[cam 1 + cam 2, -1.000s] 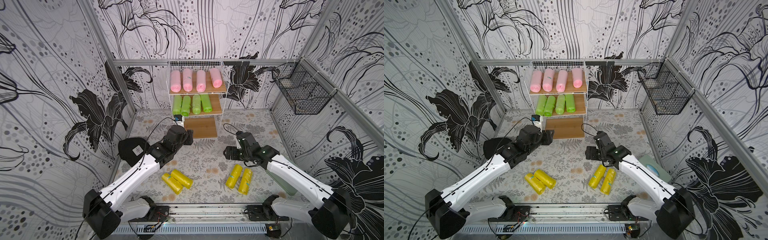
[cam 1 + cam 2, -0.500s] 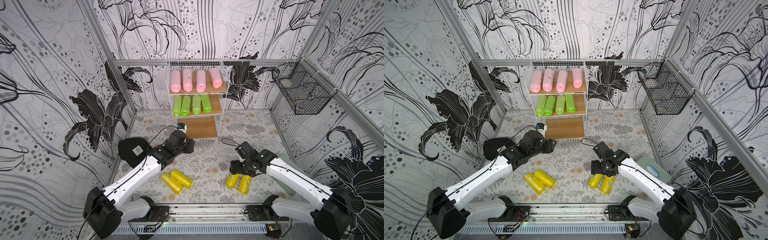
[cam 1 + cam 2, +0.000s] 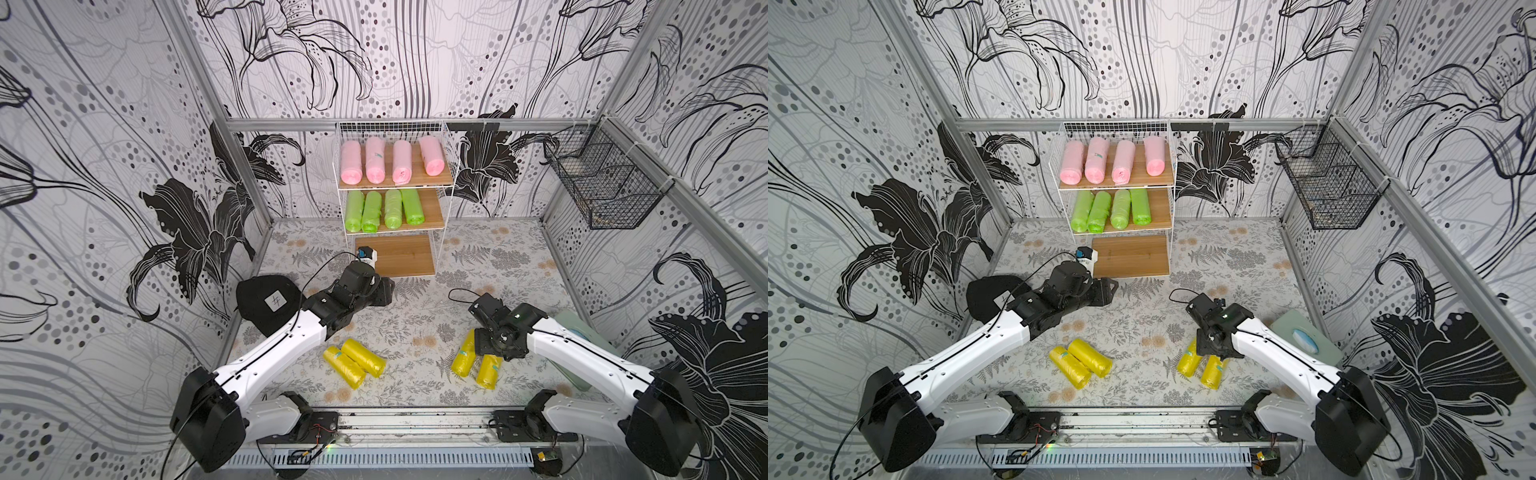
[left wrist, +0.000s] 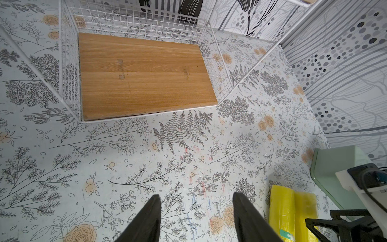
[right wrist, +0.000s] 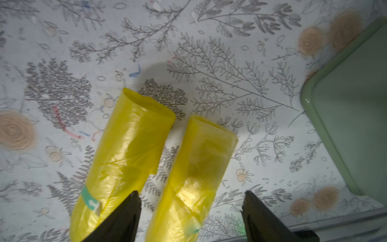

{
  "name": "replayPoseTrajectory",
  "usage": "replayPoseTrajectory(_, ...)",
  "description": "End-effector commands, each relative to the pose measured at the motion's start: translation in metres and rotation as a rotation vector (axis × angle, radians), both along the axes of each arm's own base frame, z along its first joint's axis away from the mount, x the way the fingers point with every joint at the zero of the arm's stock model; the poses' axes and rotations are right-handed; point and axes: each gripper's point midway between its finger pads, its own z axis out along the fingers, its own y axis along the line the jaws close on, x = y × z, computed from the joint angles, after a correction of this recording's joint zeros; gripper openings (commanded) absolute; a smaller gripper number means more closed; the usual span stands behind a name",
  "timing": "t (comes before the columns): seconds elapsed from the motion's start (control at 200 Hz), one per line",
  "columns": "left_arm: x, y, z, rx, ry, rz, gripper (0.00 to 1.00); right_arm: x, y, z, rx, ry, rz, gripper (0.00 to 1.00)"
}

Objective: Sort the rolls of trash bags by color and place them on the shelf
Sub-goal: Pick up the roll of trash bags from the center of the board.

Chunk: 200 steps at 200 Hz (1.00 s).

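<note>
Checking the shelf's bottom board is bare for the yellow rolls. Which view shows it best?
The left wrist view: the bottom board is close and large, bare wood with nothing on it. In both top views it is small and far. The right wrist view misses it.

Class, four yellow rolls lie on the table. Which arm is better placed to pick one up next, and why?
Right. The right gripper is open with its jaws straddling a yellow roll; the left gripper hangs open over bare table, off from the other yellow pair.
</note>
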Motion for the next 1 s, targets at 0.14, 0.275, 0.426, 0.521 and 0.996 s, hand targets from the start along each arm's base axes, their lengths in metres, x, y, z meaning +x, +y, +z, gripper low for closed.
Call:
replayPoseTrajectory(0.14,0.004,-0.005,0.005,-0.044,-0.026,-0.008,0.57,-0.001,-0.012,-0.025,0.027,0.038,-0.083,0.77)
replayPoseTrajectory(0.275,0.004,-0.005,0.003,-0.045,-0.023,-0.008,0.57,0.006,-0.008,-0.037,0.085,0.031,-0.126,0.74)
replayPoseTrajectory(0.426,0.002,-0.004,0.003,-0.046,-0.023,-0.008,0.58,0.009,-0.01,-0.053,0.119,0.045,-0.173,0.69)
replayPoseTrajectory(0.521,0.001,-0.004,0.003,-0.047,-0.023,-0.006,0.58,0.01,-0.015,-0.058,0.127,0.033,-0.205,0.64)
replayPoseTrajectory(0.996,0.005,-0.004,0.001,-0.087,-0.03,0.024,0.58,0.037,-0.06,0.022,0.069,-0.343,-0.329,0.41)
